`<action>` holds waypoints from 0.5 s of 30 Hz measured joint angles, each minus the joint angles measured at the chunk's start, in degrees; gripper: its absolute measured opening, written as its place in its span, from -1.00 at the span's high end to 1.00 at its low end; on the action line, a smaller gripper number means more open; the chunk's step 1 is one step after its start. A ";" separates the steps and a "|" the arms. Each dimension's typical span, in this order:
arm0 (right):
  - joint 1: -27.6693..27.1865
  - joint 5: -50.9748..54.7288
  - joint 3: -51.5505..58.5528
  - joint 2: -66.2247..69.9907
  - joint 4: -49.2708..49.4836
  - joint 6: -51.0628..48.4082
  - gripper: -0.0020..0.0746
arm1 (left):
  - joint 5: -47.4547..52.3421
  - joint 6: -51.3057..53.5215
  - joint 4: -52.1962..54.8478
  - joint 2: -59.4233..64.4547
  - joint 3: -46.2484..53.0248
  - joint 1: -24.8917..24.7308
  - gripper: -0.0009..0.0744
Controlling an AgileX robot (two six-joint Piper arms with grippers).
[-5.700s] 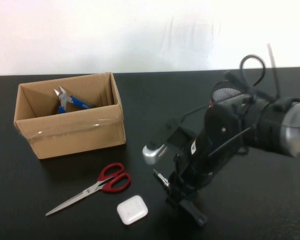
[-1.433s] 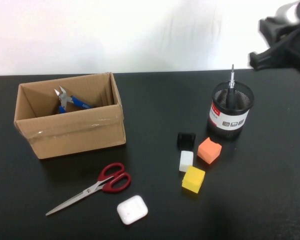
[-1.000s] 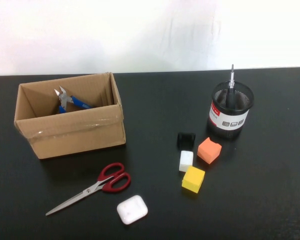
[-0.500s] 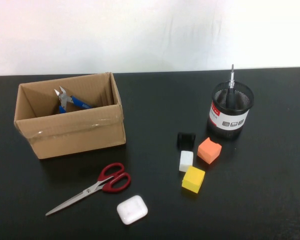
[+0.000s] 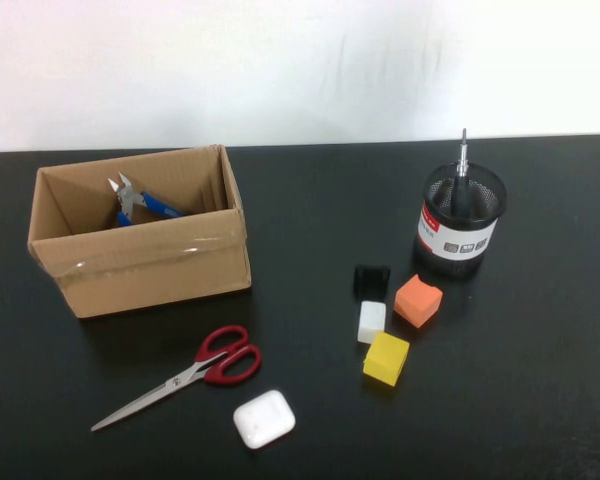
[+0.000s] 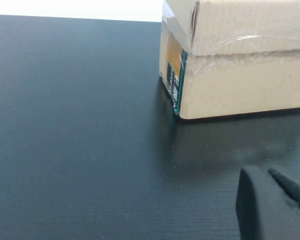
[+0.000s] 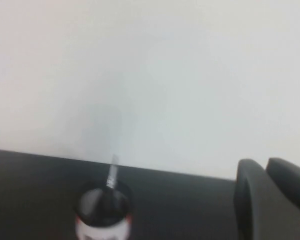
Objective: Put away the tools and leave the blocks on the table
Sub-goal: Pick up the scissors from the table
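The red-handled scissors (image 5: 185,374) lie flat on the black table (image 5: 310,210), in front of the cardboard box (image 5: 145,262). The blue-handled side cutters (image 5: 140,202) lie inside the box. The black screwdriver (image 5: 461,180) stands tip-up in a black mesh cup (image 5: 459,233); the right wrist view also shows the screwdriver (image 7: 111,177). The orange block (image 5: 418,300), white block (image 5: 372,321) and yellow block (image 5: 386,358) sit together in front of the cup. Neither arm shows in the high view. My left gripper (image 6: 262,174) is shut and empty, low beside the box (image 6: 240,75). My right gripper (image 7: 264,166) is shut and empty, away from the cup (image 7: 104,212).
A white rounded case (image 5: 264,419) lies near the front edge, right of the scissors' blades. A small black object (image 5: 372,279) sits just behind the white block.
The right arm, which was over the blocks with the screwdriver, has pulled back to the upper right and left the high view. The screwdriver now stands in the cup. Nothing on the table has moved in the last second.
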 joint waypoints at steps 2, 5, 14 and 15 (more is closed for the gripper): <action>-2.32 0.00 4.80 -6.56 0.00 0.71 0.92 | 0.00 0.00 0.00 0.00 0.00 0.00 0.99; -4.94 0.00 13.49 -14.86 -0.61 0.82 0.94 | 0.00 0.00 0.00 0.00 0.00 0.00 0.99; -6.71 -5.08 36.41 -29.11 0.24 1.17 0.97 | 0.00 0.00 0.00 0.00 0.00 0.00 0.99; -6.71 -5.57 38.35 -29.98 0.24 1.17 0.97 | 0.00 0.00 0.00 0.00 0.00 0.00 0.99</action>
